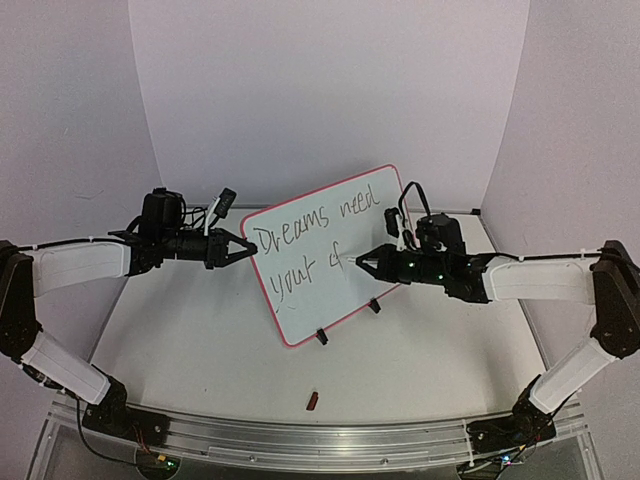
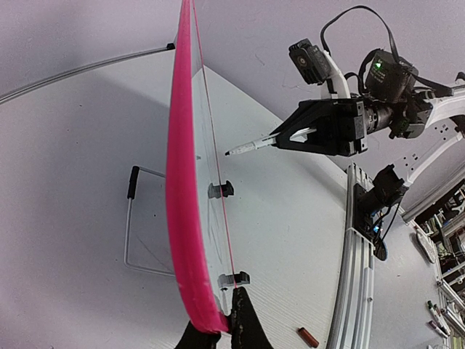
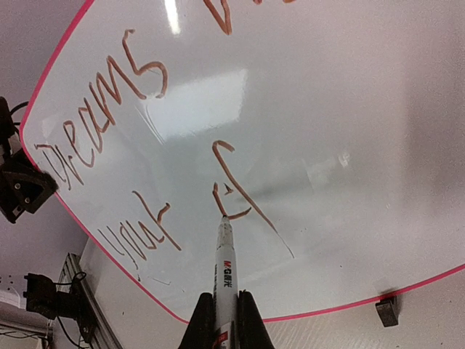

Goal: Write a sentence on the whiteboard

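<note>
Currently the whiteboard [image 1: 312, 300] stands mid-table on two black clip feet [image 1: 322, 337]. It is glossy white with a pink-red frame and reads "Dreams need your" plus a part-drawn letter. The left gripper [image 1: 244, 250] is clamped on its left frame edge. The right gripper [image 1: 362, 261] is closed round a marker [image 3: 225, 269], tip at the last stroke. A small red piece [image 1: 313, 401] lies on the table [image 1: 200, 360] in front.

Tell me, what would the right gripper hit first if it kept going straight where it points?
The whiteboard: the marker held by the right gripper points straight at its face, tip at the half-written letter after "your". Whether it touches is unclear.
</note>
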Robot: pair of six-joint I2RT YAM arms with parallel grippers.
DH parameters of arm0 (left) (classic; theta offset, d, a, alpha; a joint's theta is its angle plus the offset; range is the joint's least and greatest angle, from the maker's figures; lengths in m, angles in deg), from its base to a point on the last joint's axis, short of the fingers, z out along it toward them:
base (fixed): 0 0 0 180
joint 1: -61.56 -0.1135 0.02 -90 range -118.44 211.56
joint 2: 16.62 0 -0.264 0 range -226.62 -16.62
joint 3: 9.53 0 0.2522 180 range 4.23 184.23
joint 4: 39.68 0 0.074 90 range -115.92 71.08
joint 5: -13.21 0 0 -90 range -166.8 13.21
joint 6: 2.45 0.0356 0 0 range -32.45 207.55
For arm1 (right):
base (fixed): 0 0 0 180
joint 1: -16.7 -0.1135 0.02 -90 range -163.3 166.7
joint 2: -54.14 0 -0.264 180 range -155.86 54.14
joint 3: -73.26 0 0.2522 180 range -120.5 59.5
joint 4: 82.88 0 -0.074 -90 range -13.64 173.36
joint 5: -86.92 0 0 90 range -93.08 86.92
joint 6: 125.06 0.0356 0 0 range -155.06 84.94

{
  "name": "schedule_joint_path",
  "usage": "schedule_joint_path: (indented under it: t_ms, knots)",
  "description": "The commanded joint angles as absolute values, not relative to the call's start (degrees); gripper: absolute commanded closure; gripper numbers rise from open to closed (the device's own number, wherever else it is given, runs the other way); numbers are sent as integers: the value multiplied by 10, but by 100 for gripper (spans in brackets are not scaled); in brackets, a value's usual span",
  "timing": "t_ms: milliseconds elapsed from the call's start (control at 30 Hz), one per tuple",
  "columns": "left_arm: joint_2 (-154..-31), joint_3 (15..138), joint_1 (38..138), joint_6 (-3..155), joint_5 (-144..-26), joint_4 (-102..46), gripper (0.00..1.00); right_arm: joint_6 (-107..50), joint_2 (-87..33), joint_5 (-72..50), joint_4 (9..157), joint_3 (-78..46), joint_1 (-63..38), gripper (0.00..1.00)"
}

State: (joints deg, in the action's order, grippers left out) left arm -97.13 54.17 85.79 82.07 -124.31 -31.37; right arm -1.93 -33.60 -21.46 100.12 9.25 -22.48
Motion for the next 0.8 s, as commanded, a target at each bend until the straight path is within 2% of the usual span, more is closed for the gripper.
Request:
schedule_joint_path:
  t_ms: [0, 767]
  knots:
    - [-981, 543, 872, 895, -1220, -274, 100, -27, -332, -190, 1016, 64, -226, 100]
    - [-985, 545, 872, 896, -1219, -272, 100, -33, -369, -189, 1007, 44, -226, 100]
